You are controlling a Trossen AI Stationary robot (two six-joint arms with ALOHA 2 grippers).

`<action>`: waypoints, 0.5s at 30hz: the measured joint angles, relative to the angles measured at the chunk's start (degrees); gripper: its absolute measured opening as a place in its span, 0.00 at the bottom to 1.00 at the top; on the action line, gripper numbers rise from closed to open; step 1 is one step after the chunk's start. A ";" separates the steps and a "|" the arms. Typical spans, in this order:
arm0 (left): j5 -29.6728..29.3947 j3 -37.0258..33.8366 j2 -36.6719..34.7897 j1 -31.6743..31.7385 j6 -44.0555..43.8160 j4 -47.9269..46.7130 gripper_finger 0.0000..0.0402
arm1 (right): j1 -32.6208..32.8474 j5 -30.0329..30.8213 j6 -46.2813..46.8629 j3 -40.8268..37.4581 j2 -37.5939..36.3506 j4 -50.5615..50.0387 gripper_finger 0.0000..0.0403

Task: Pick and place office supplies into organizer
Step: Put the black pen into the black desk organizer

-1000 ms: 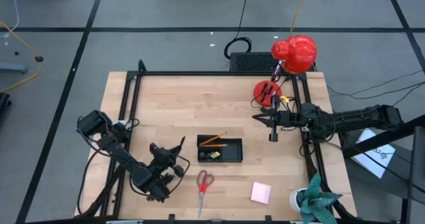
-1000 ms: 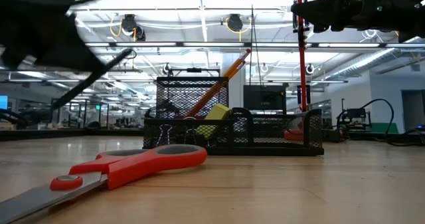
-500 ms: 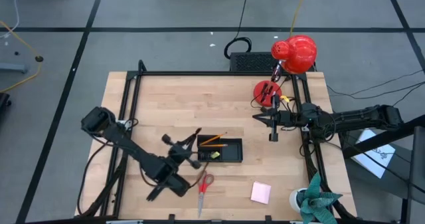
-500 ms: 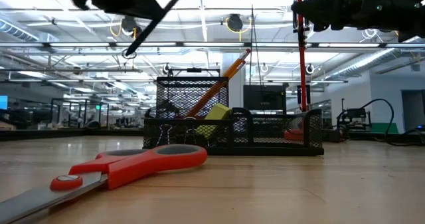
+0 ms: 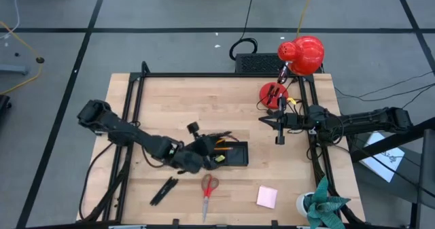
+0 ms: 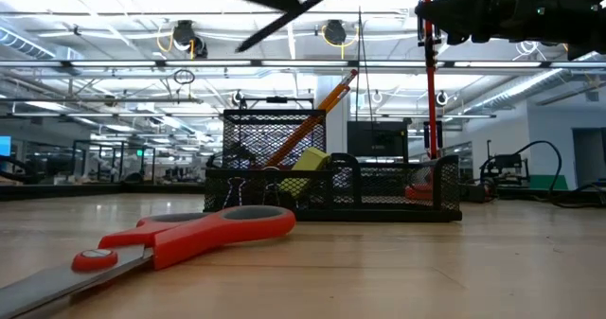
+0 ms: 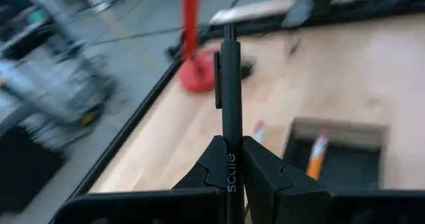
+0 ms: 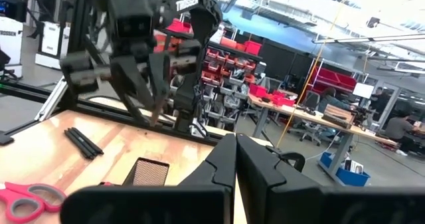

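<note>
Two dark jointed arms trail black cables; the left tool (image 7: 234, 177) has matte black angular fingers (image 7: 279, 184).

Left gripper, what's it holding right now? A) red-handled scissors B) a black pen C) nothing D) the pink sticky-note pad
B: in the left wrist view the left gripper is clamped on a black pen that sticks out past the fingertips, above the organizer; the scissors and the pink sticky-note pad lie on the table.
</note>
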 joint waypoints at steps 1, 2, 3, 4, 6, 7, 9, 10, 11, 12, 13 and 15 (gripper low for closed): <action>2.33 -0.45 -0.07 0.74 2.11 3.39 0.06 | 0.00 0.00 0.00 0.00 0.00 -0.08 0.01; 4.89 -1.43 -0.08 1.46 4.31 6.72 0.05 | 0.00 0.00 0.00 0.00 0.00 -0.02 0.01; 7.50 -2.87 -0.14 1.95 6.65 10.16 0.05 | 0.00 0.00 0.00 0.00 0.00 0.07 0.01; 10.32 -4.54 -0.18 2.57 8.63 14.01 0.05 | 0.00 -0.01 0.00 0.00 0.00 0.06 0.01; 14.53 -8.46 -0.16 3.82 11.37 23.90 0.04 | 0.02 -0.04 0.08 0.00 0.00 -0.07 0.01; 15.49 -10.69 -0.21 4.29 12.03 28.84 0.05 | 0.02 -0.06 0.08 0.00 0.00 -0.39 0.01; 16.09 -15.33 -0.19 4.92 13.63 38.25 0.05 | 0.04 -0.06 0.13 0.00 0.00 -1.20 0.01; 16.06 -17.42 -0.09 5.01 14.71 42.48 0.05 | 0.04 -0.08 0.13 0.00 0.00 -1.52 0.01; 16.05 -19.15 -0.08 5.02 15.64 46.17 0.05 | 0.04 -0.09 0.13 0.00 0.00 -1.69 0.01; 16.09 -20.73 -0.08 4.97 16.08 49.85 0.05 | 0.04 -0.08 0.13 0.00 0.00 -1.70 0.01; 16.11 -22.15 -0.23 4.91 16.03 52.34 0.05 | 0.04 -0.07 0.08 0.00 0.00 -1.60 0.01; 16.11 -24.97 -0.27 4.85 14.41 54.72 0.04 | 0.04 -0.09 -0.24 0.00 0.00 -1.33 0.01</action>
